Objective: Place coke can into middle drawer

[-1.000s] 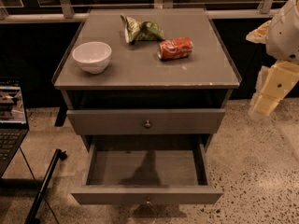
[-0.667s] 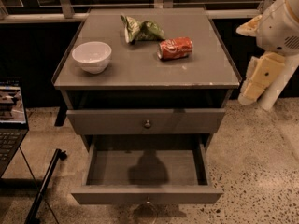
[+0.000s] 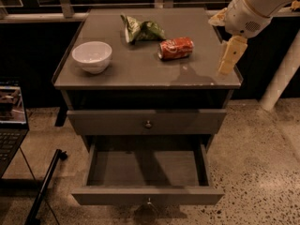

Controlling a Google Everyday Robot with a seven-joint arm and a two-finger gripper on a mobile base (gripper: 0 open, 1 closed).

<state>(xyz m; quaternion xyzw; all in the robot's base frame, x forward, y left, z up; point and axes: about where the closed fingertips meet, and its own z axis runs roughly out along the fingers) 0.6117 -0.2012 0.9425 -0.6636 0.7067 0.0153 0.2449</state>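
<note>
Since the earlier frames, the tool (image 3: 231,55) has shifted left from beside the cabinet and now hangs over the right edge of the surface (image 3: 136,71), toward the front right corner. It is set wide. The coke can (image 3: 176,48) lies on its side on the surface, right of centre and apart from the tool. A green snack bag (image 3: 143,30) lies just behind the can, toward the rear edge. A white bowl (image 3: 92,56) stands upright near the left edge. Below the front edge, a drawer front (image 3: 112,122) is closed. Beneath it, the middle drawer (image 3: 145,168) is pulled out, floor exposed.
</note>
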